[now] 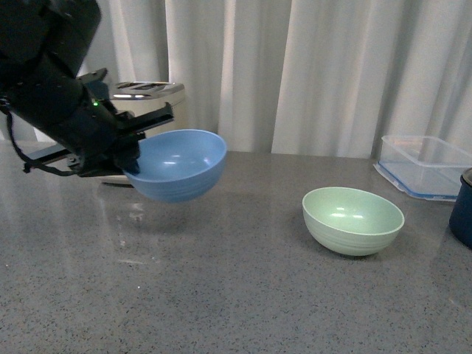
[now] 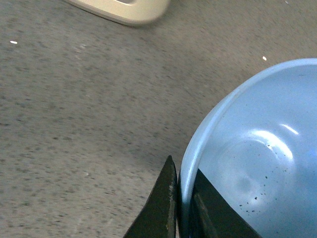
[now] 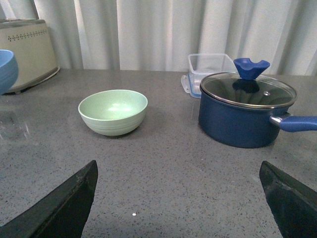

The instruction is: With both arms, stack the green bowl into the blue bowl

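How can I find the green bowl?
On the grey counter, look right, in front of the clear container. The green bowl sits there, empty. It is pale mint; the blue bowl hangs in the left gripper.

You have a wide bare stretch of grey speckled table [image 1: 221,295] between the round sky-blue bowl [image 1: 181,164], which hangs up off the table on the left, and the round pale green bowl [image 1: 352,220] on the right. The air over the green bowl is open. Watch its right side: a dark blue pot with a glass lid [image 3: 233,124] sits near it, and a clear plastic box [image 1: 424,166] sits behind the pot. A cream toaster [image 3: 25,49] stands behind the blue bowl, and white curtains [image 1: 295,74] close off the back
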`<move>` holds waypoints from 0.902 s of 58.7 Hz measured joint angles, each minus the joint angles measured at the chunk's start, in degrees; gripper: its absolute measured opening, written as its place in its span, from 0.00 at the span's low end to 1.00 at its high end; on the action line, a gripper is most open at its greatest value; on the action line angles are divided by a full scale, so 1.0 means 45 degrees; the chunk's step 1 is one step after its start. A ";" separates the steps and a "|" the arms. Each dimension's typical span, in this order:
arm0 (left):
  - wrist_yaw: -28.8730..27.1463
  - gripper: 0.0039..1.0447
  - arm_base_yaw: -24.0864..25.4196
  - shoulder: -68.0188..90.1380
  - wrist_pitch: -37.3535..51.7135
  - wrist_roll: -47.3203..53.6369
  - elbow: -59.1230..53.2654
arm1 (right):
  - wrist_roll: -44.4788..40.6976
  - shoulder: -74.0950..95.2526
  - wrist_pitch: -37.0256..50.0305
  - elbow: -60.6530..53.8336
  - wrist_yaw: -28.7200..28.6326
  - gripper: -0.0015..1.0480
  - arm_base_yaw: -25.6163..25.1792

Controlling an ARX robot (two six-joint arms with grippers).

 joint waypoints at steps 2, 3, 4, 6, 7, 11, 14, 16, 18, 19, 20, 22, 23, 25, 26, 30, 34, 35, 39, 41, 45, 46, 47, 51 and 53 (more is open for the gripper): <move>-0.0068 0.03 -0.0291 0.0117 0.0000 -0.0015 0.0121 | 0.0005 0.0000 -0.0005 0.0000 0.0000 0.90 0.0000; -0.0083 0.03 -0.0350 0.0165 -0.0005 -0.0015 0.0155 | 0.0005 0.0000 0.0000 0.0000 0.0000 0.90 0.0000; -0.0117 0.03 -0.0466 0.0243 -0.0005 -0.0029 0.0238 | 0.0000 0.0000 0.0000 0.0000 0.0000 0.90 0.0000; -0.0199 0.03 -0.0651 0.0393 -0.0015 -0.0049 0.0359 | 0.0005 0.0000 0.0000 0.0000 0.0000 0.90 0.0000; -0.0194 0.03 -0.0699 0.0432 -0.0015 -0.0058 0.0393 | 0.0005 0.0000 0.0000 0.0000 0.0000 0.90 0.0000; -0.0175 0.03 -0.0962 0.0714 -0.0010 -0.0146 0.0563 | 0.0005 0.0000 -0.0005 0.0000 0.0000 0.90 0.0000; -0.0175 0.03 -0.1112 0.0957 -0.0010 -0.0180 0.0641 | 0.0005 0.0000 0.0000 0.0000 0.0000 0.90 0.0000; -0.0180 0.03 -0.1185 0.1098 -0.0015 -0.0194 0.0685 | 0.0005 0.0000 0.0000 0.0000 0.0000 0.90 0.0000; -0.0219 0.03 -0.1248 0.1253 -0.0015 -0.0194 0.0724 | 0.0005 0.0000 0.0000 0.0000 0.0000 0.90 0.0000; -0.0219 0.03 -0.1263 0.1292 -0.0015 -0.0194 0.0733 | 0.0005 0.0000 0.0000 0.0000 0.0000 0.90 0.0000; -0.0223 0.03 -0.1331 0.1438 -0.0024 -0.0194 0.0758 | 0.0005 0.0000 0.0000 0.0000 0.0000 0.90 0.0000; -0.0267 0.03 -0.1399 0.1588 -0.0063 -0.0199 0.0777 | 0.0005 0.0000 0.0000 0.0000 0.0000 0.90 0.0000; -0.0267 0.03 -0.1423 0.1656 -0.0078 -0.0219 0.0792 | 0.0000 0.0000 0.0000 0.0000 0.0000 0.90 0.0000; -0.0301 0.03 -0.1477 0.1783 -0.0107 -0.0219 0.0826 | 0.0005 0.0000 0.0000 0.0000 0.0000 0.90 0.0000; -0.0301 0.03 -0.1481 0.1807 -0.0112 -0.0219 0.0840 | 0.0000 0.0000 0.0000 0.0000 0.0000 0.90 0.0000; -0.0321 0.03 -0.1549 0.1962 -0.0180 -0.0219 0.0952 | 0.0000 0.0000 0.0000 0.0000 0.0000 0.90 0.0000; -0.0389 0.03 -0.1622 0.2064 -0.0253 -0.0214 0.1059 | 0.0005 0.0000 0.0000 0.0000 0.0000 0.90 0.0000; -0.0389 0.03 -0.1651 0.2093 -0.0262 -0.0214 0.1098 | 0.0005 0.0000 0.0000 0.0000 0.0000 0.90 0.0000; -0.0350 0.03 -0.1749 0.2171 -0.0277 -0.0209 0.1185 | 0.0005 0.0000 0.0000 0.0000 0.0000 0.90 0.0000; -0.0359 0.03 -0.1807 0.2200 -0.0291 -0.0209 0.1224 | 0.0005 0.0000 0.0000 0.0000 0.0000 0.90 0.0000; -0.0384 0.03 -0.1923 0.2273 -0.0374 -0.0160 0.1341 | 0.0005 0.0000 0.0000 0.0000 0.0000 0.90 0.0000; -0.0389 0.03 -0.1933 0.2288 -0.0374 -0.0155 0.1350 | 0.0000 0.0000 0.0000 0.0000 0.0000 0.90 0.0000; -0.0389 0.03 -0.1953 0.2297 -0.0379 -0.0155 0.1365 | 0.0000 0.0000 0.0000 0.0000 0.0000 0.90 0.0000; -0.0500 0.03 -0.2025 0.2390 -0.0442 -0.0083 0.1447 | 0.0005 0.0000 -0.0005 0.0000 0.0000 0.90 0.0000; -0.0549 0.03 -0.2055 0.2448 -0.0495 -0.0063 0.1506 | 0.0000 0.0000 -0.0005 0.0000 0.0000 0.90 0.0000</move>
